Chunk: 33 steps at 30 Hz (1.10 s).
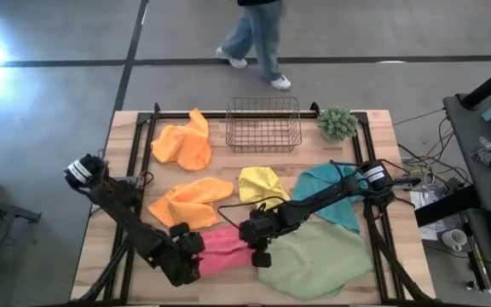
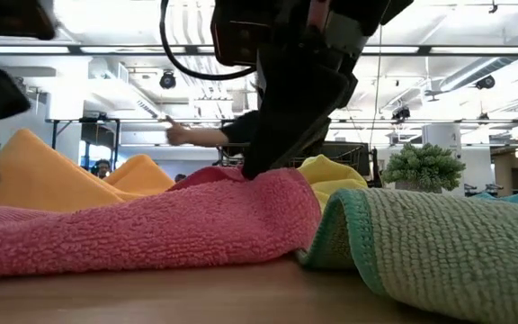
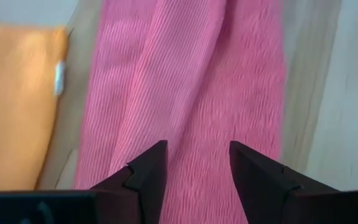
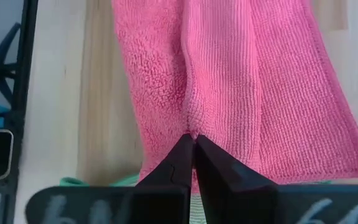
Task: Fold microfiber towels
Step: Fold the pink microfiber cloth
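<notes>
**Pink towel pinched at one end, loose at the other**

At the left, the left end effector (image 3: 194, 177) hovers over the pink towel (image 1: 224, 249) with its fingers spread and nothing between them; the cloth lies flat beneath it on the surface (image 1: 101, 230), just beside an orange towel (image 1: 187, 203). Toward the middle, the right end effector (image 4: 194, 163) is clenched on a ridge of the pink towel near its edge (the pinch looks thin, only a small fold of pile between the tips). Right of that, the light green towel (image 1: 318, 260) touches the pink one's end.

The main risk, as I judge it, is slippage: such a shallow pinch could let go if the cloth is lifted or dragged. With the left fingers not gripping, a pull from the right alone would likely bunch the towel instead of folding it squarely, and could drag the green one along.
</notes>
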Available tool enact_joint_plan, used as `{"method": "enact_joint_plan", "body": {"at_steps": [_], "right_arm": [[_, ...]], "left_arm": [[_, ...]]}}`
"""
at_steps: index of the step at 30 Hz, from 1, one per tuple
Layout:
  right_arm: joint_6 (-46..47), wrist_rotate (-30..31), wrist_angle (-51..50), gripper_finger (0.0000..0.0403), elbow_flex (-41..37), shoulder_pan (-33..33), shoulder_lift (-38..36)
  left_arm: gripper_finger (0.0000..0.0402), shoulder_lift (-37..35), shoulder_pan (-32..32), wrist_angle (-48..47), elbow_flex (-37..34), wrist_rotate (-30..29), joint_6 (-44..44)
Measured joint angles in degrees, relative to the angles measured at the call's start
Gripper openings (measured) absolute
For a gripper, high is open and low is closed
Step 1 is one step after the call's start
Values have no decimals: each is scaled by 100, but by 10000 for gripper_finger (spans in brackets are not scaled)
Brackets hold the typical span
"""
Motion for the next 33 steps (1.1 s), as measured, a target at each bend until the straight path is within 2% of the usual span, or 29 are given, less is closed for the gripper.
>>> {"method": "enact_joint_plan", "body": {"at_steps": [7,11,15,19,26,33], "right_arm": [[362,-2,0,9,0,0,-4],[460,-4,100,9,0,2,-17],[512,-2,108,9,9,4,-33],[581,-2,106,9,9,4,-33],[710,14,93,9,9,2,-35],[754,101,80,9,9,0,-63]], "left_arm": [[157,273,433,1631,0,-274,1193],[157,692,687,2658,0,-308,1898],[157,1099,898,3480,19,-256,2083],[157,1330,940,3870,166,-217,2191],[157,1662,930,3856,392,-206,2183],[157,1925,928,3841,407,9,1770]]}}
